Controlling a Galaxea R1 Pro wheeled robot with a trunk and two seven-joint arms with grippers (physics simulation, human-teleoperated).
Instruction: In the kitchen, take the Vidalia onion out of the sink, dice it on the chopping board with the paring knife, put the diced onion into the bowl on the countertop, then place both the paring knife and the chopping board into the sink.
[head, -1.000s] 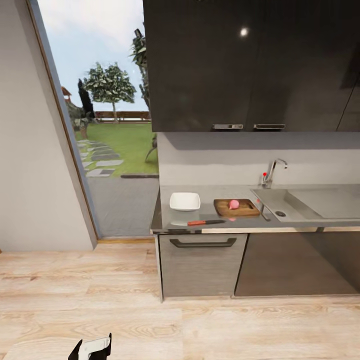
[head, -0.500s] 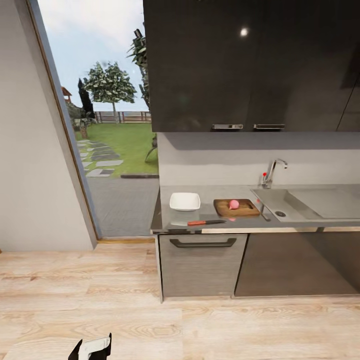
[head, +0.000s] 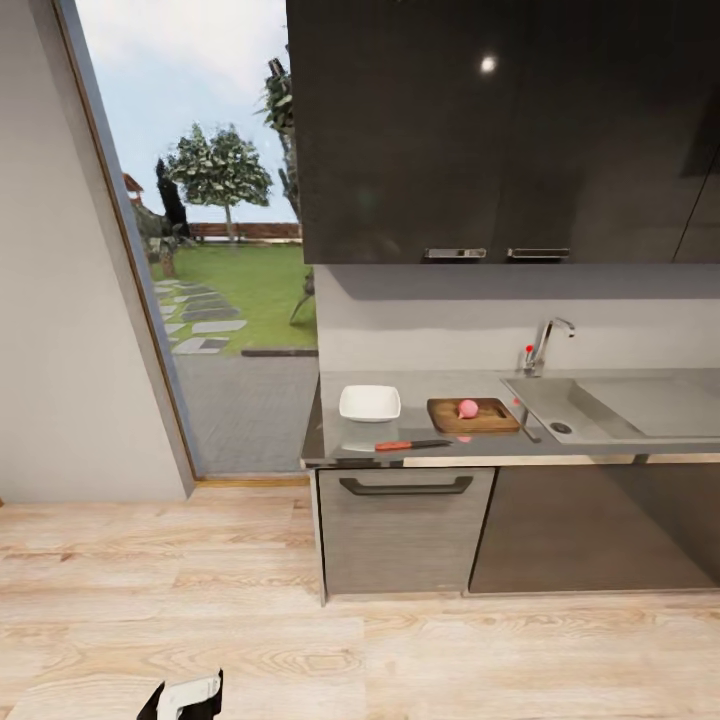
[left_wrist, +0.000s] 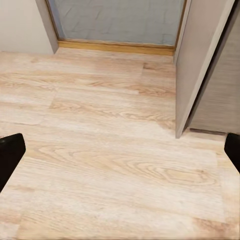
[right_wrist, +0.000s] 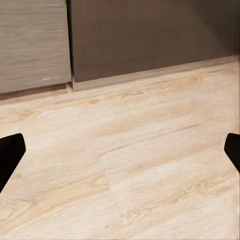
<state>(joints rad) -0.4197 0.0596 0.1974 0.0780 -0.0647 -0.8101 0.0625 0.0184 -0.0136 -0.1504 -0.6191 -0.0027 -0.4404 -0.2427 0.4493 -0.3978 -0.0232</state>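
Note:
The Vidalia onion (head: 467, 407) lies on the chopping board (head: 495, 418), which rests on the countertop (head: 425, 384) just left of the sink (head: 572, 404). In front of the board, near the counter's front edge, lies the paring knife (head: 410, 445). Left of the board stands the white bowl (head: 369, 402), nothing showing in it. Both arms hang low over the floor, well short of the counter. My left gripper (left_wrist: 120, 155) is open with only floorboards between its fingertips (left_wrist: 10, 152). My right gripper (right_wrist: 120, 155) is open too, above the floor by the cabinet base.
A chrome tap (head: 547, 344) with a red knob stands behind the sink. Dark wall cabinets (head: 500, 130) hang above the counter, and a drawer front with a handle (head: 405, 487) sits below it. A glass door (head: 215, 250) to the garden is at the left. Wooden floor (head: 300, 640) lies between me and the counter.

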